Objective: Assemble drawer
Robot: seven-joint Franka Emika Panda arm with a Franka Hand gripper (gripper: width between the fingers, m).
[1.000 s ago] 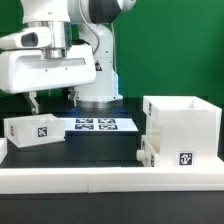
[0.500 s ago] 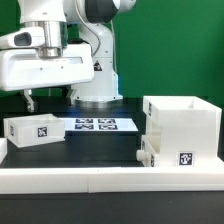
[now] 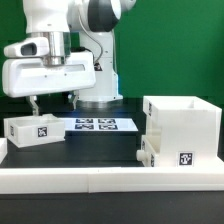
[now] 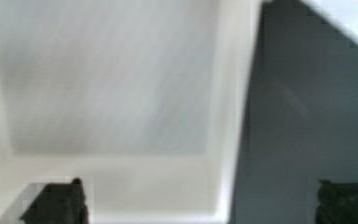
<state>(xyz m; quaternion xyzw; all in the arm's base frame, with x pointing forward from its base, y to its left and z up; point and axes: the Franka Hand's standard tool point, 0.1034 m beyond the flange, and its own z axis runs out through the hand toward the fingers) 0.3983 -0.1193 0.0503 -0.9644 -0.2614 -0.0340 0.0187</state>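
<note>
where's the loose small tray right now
The loose small tray lies at the exterior view's left, on the black table beside the marker board, below the open claw; the casing stands at that view's right.

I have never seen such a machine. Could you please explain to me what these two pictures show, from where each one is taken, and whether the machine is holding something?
The white machine is a robot arm that ends in a two-finger gripper. One picture comes from a camera that stands away from the arm. The other comes from a camera on the wrist, which looks down past the two dark fingertips. On the black table lie a small open white tray, a flat marker board printed with tags, and a large white casing. A second tray appears to sit in the lower part of the casing. A low white rail runs along the front. The gripper hangs over the small tray with its fingers wide apart, and it holds nothing.
</note>
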